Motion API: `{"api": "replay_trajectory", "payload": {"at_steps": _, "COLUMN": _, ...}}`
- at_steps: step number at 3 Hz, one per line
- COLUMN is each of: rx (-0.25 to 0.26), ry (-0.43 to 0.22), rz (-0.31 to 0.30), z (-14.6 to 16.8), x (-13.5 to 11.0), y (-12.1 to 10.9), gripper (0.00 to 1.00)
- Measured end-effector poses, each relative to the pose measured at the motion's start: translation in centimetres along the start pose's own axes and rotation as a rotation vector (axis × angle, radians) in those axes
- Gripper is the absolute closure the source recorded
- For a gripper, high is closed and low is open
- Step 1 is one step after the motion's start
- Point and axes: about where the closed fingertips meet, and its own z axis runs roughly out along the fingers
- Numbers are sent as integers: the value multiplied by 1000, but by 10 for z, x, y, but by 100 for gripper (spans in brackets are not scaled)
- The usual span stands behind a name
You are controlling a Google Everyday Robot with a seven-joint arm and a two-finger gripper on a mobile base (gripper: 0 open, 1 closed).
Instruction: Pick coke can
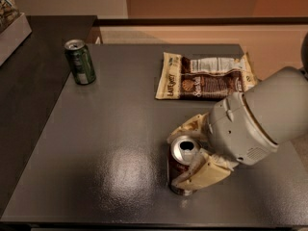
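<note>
**Cream two-finger claw (174, 160) closing on dark red aluminium coke can (183, 150)**

Two cans, one bag, one claw. The coke can stands upright at lower centre of the dark grey tabletop (110, 143). The green drink can (80, 61) stands upper left, and the brown snack bag (204, 76) lies flat at upper centre.

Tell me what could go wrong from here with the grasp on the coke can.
1. The end effector is closing on the upright coke can with one finger slanted across its side; it may slip or tilt when lifted.
2. The can stands near the front edge of the table; a knock could send it off.
</note>
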Motion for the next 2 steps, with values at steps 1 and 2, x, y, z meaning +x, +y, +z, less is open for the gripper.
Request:
{"api": "replay_trajectory", "payload": {"at_steps": 1, "rx": 19, "ry": -18, "rz": 3, "z": -13, "x": -15, "y": -7, "gripper": 85}}
{"api": "replay_trajectory", "payload": {"at_steps": 2, "rx": 38, "ry": -32, "rz": 2, "z": -34, "x": -37, "y": -17, "gripper": 100}}
